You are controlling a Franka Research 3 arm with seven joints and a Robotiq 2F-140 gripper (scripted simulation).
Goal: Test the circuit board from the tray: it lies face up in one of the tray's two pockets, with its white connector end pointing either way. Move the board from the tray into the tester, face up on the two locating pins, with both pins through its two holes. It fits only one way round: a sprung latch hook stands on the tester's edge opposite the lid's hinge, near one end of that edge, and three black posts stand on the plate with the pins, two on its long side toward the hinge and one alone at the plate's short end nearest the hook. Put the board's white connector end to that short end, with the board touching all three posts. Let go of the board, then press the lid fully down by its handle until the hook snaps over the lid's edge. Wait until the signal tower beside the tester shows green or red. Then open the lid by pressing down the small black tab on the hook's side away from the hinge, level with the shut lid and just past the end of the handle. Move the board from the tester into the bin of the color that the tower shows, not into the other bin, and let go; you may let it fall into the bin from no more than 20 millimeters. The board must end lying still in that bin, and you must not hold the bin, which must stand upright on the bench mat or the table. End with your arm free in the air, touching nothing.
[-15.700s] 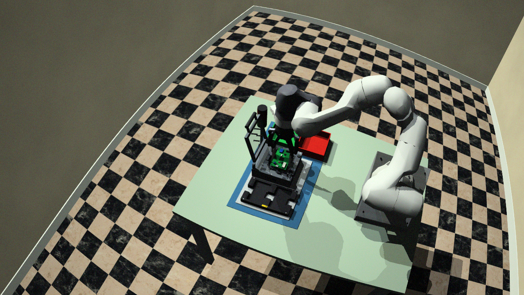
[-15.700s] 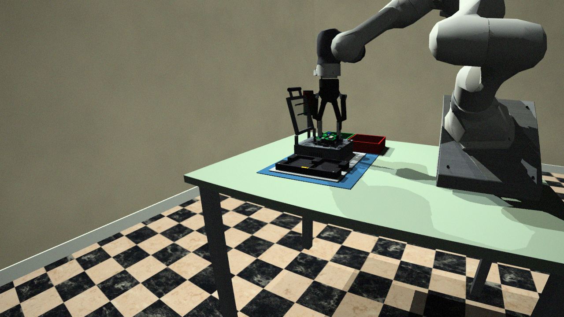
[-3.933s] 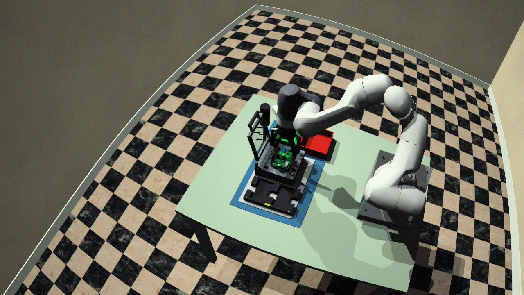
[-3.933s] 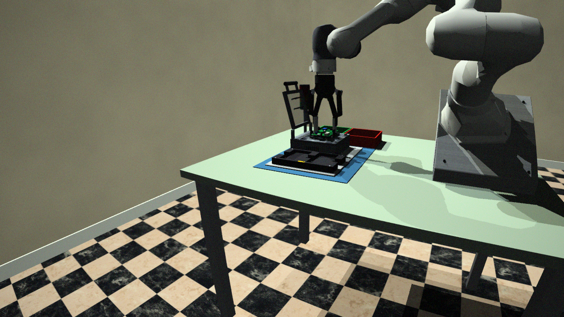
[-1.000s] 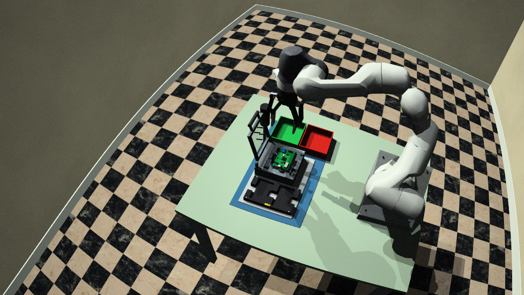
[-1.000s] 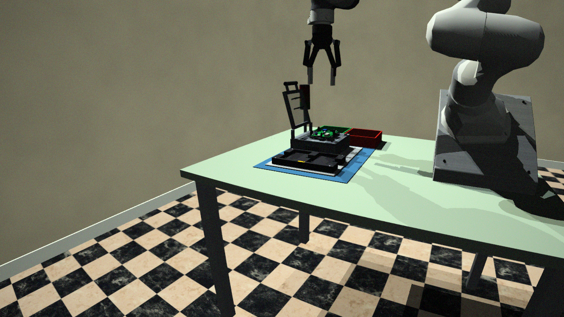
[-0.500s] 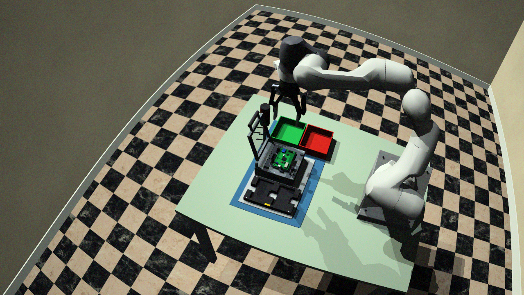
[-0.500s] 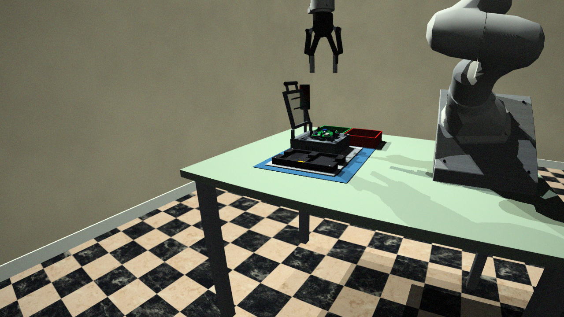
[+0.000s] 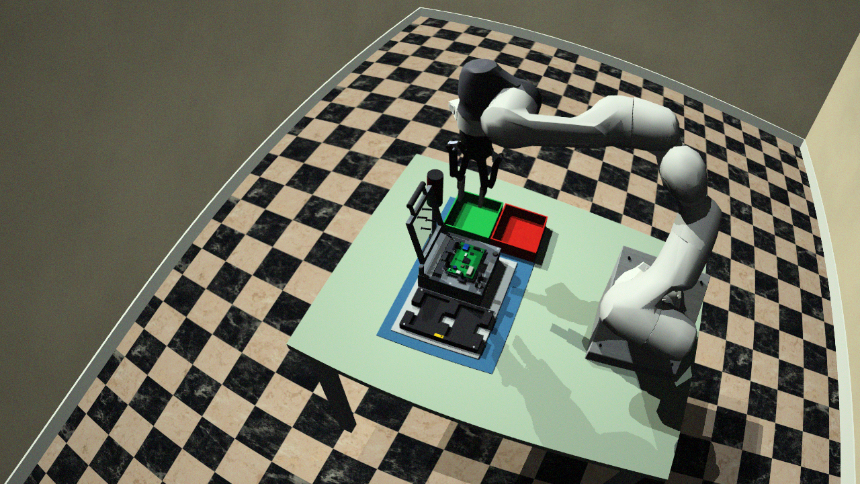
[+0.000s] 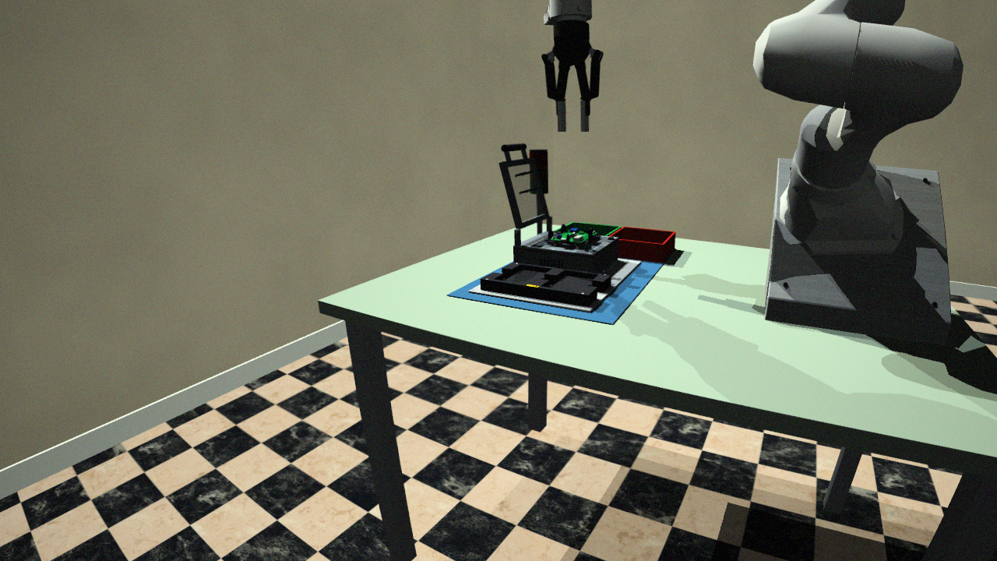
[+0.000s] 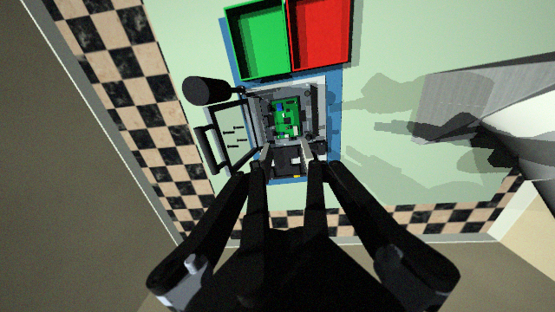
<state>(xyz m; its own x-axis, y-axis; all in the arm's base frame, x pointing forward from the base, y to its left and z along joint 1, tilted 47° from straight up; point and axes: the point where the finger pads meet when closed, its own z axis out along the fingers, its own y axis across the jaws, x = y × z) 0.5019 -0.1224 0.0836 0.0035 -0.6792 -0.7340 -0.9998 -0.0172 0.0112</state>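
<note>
The green circuit board [image 9: 467,259] lies face up on the plate of the tester [image 9: 456,277], its white connector end toward the tray; it also shows in the wrist view [image 11: 286,118]. The tester's lid [image 9: 420,222] [image 11: 207,147] stands open and upright, with its handle at the top. The signal tower [image 9: 434,180] beside it is dark. My gripper [image 10: 572,126] hangs high above the tester, over the far edge of the green bin in the top view [image 9: 471,189]. Its fingers are drawn partway in with a clear gap and hold nothing.
The black tray [image 9: 451,322] sits in front of the tester on the blue mat, both pockets empty. The green bin [image 9: 474,218] and the red bin [image 9: 518,230] stand side by side behind the tester. The arm's base [image 9: 649,312] is at the table's right.
</note>
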